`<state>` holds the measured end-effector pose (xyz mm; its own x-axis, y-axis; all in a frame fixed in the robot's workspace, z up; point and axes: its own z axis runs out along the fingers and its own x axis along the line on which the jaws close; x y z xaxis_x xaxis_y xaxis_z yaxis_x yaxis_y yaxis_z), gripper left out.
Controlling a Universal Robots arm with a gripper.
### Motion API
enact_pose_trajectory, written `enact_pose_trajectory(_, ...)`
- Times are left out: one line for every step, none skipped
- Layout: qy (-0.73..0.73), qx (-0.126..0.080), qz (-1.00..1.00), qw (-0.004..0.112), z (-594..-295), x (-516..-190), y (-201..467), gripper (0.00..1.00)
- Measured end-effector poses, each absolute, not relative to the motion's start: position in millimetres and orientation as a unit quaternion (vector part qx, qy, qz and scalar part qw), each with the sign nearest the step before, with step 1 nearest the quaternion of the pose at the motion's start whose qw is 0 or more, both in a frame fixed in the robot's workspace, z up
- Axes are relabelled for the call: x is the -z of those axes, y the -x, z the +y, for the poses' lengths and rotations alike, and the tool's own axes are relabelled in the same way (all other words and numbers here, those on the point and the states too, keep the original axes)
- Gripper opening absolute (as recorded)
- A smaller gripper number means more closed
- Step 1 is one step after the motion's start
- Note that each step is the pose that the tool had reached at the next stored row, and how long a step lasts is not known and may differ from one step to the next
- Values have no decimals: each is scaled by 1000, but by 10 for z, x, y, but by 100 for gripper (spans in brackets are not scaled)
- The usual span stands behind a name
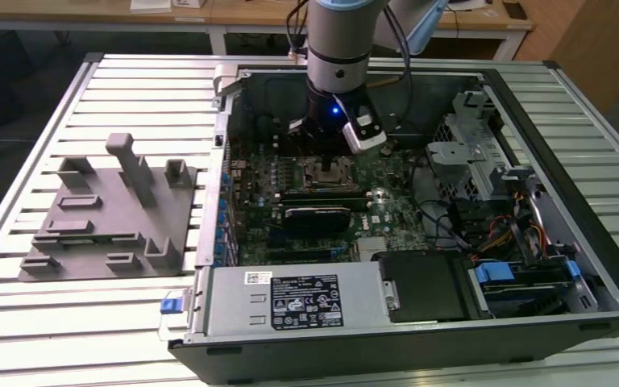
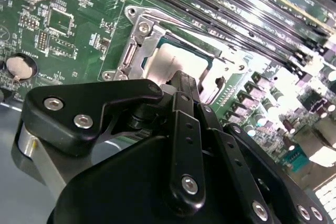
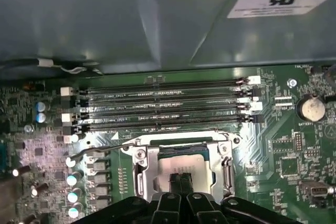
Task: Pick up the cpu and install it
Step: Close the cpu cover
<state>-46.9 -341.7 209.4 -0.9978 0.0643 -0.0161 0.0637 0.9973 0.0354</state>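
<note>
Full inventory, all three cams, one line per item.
table: one, silver, slatted
computer case: one, black, open, on the table
tray: one, grey, on the table, to the exterior view's left of the computer case
motherboard: one, green, inside the computer case
socket frame: one, silver, on the motherboard
cpu: one, pale silver top, inside the socket frame
memory slots: several, black, beside the socket frame
coin cell: one, silver, on the motherboard
arm: one, grey, reaching into the computer case
gripper: one, black, shut, over the cpu

Printed white sticker [image 3: 281,4] on case wall [image 3: 105,19]; black label [image 1: 307,301] on power supply [image 1: 229,313]; wording unreadable
</note>
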Motion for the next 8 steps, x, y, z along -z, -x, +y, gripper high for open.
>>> enact_pose_trajectory(-29,-17,999,9,-3420,-2094,471,11)
enact_pose_trajectory(-29,-17,999,9,-3421,-2093,473,11)
enact_pose_trajectory(-29,-18,999,10,-3421,-2093,480,11)
enact_pose_trajectory(-29,-18,999,10,-3423,-2093,492,11)
enact_pose_trajectory(-29,-18,999,10,-3424,-2093,505,11)
enact_pose_trajectory(-29,-18,999,11,-3426,-2093,518,11)
enact_pose_trajectory(-29,-19,999,12,-3429,-2093,532,11)
enact_pose_trajectory(-29,-19,999,12,-3430,-2092,551,11)
